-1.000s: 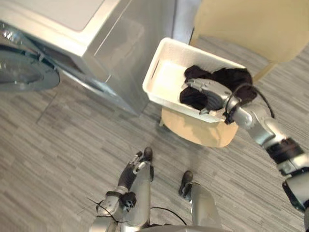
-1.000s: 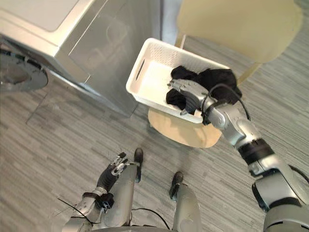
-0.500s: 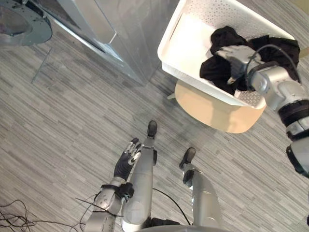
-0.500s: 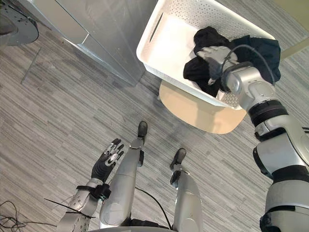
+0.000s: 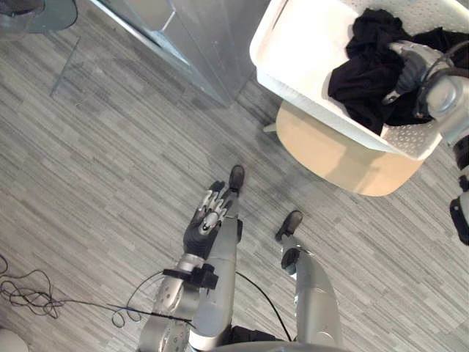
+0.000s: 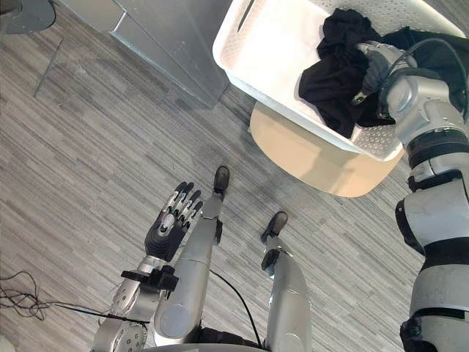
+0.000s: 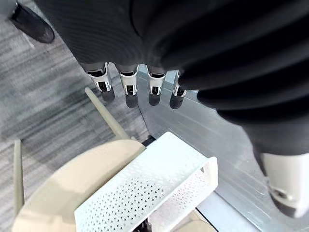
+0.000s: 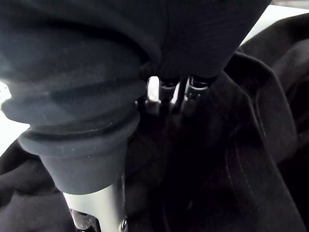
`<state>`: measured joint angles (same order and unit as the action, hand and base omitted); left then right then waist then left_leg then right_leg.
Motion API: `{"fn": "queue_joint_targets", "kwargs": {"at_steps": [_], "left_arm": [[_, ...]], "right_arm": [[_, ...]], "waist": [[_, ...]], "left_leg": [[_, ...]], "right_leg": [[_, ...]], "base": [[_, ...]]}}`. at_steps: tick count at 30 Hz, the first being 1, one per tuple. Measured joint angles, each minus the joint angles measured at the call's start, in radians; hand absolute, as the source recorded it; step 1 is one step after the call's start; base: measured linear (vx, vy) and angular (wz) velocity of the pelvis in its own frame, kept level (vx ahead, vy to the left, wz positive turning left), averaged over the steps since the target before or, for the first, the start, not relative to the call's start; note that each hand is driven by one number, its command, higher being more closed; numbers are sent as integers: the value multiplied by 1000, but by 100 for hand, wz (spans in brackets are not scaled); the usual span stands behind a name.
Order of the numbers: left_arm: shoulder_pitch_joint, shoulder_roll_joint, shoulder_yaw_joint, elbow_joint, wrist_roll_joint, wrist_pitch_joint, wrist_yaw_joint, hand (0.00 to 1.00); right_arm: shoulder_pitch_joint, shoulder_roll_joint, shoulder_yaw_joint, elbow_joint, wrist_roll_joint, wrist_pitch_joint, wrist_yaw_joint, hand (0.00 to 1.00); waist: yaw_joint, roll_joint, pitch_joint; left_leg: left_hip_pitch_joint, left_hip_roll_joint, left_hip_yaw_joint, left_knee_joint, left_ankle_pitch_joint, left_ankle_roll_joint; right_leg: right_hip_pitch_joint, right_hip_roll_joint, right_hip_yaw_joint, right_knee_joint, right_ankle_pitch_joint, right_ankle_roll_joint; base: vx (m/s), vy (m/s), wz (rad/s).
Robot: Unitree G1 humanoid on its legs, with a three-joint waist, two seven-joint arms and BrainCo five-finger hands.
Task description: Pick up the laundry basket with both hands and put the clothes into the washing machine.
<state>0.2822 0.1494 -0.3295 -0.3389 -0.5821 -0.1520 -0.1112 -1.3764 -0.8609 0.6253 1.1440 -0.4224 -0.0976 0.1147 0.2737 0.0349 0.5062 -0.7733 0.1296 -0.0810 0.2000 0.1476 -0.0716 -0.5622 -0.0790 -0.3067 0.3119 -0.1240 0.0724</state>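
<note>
The white laundry basket (image 5: 300, 44) rests on a round beige stool (image 5: 344, 158) at the upper right. Black clothes (image 5: 363, 73) lie heaped in its right half. My right hand (image 5: 408, 64) reaches into the heap from the right, with its fingers (image 8: 164, 92) spread into the dark cloth. My left hand (image 5: 208, 220) hangs low over the floor, well short of the basket, fingers (image 7: 128, 89) straight and holding nothing. In the left wrist view the basket (image 7: 159, 179) shows beyond those fingers.
The silver washing machine (image 5: 205, 37) stands directly left of the basket, its round door (image 5: 33, 9) swung open at the far upper left. Grey plank flooring (image 5: 110, 161) spreads between the machine and me.
The camera has tipped down and left, so basket and machine sit higher in view. My left hand has risen a little. My right hand has dug deeper into the black clothes.
</note>
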Motion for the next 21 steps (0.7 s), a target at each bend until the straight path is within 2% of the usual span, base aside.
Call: {"fn": "queue_joint_targets", "kwargs": {"at_steps": [3,4,13,15,17,21], "left_arm": [[-7,-3,-37,-6,-15,1,-14,0],[-15,-3,-43,-6,-15,2,-18,0],[-29,-10,-60,-6,-53,17,-30,0],[-29,-13,-60,-7,-67,17,-37,0],[-31,-24,-59,-14,-80,17,-37,0],[-93,-35,-56,-36,-87,10,-34,0]], "right_arm": [[-11,-14,4,31,53,12,44,0],[-12,-15,10,39,73,18,54,100],[-20,-84,23,-32,382,52,183,100],[-5,-85,18,-40,385,46,176,100],[27,-85,-3,-56,365,28,124,100],[93,-58,-141,-106,201,18,2,100]], "waist": [[19,5,3],[19,5,3],[21,5,3],[20,5,3],[20,5,2],[14,4,2]], "left_leg": [[-1,5,-6,-14,8,-6],[-1,6,-12,-18,11,-9],[-21,11,-25,-28,20,-15],[-21,11,-24,-25,21,-15],[-16,13,-24,-24,21,-15],[30,30,-18,-10,21,-15]], "right_leg": [[-3,6,-7,-1,0,0],[-3,8,-14,-1,0,-1],[-24,14,-22,1,-3,-5],[-22,14,-22,1,-2,-5],[-17,15,-22,0,-1,-8],[34,29,-19,-3,3,-13]], "base": [[30,-38,4],[29,-36,7],[21,-17,2],[42,-20,0],[45,-22,-1],[33,-41,-7]]}}
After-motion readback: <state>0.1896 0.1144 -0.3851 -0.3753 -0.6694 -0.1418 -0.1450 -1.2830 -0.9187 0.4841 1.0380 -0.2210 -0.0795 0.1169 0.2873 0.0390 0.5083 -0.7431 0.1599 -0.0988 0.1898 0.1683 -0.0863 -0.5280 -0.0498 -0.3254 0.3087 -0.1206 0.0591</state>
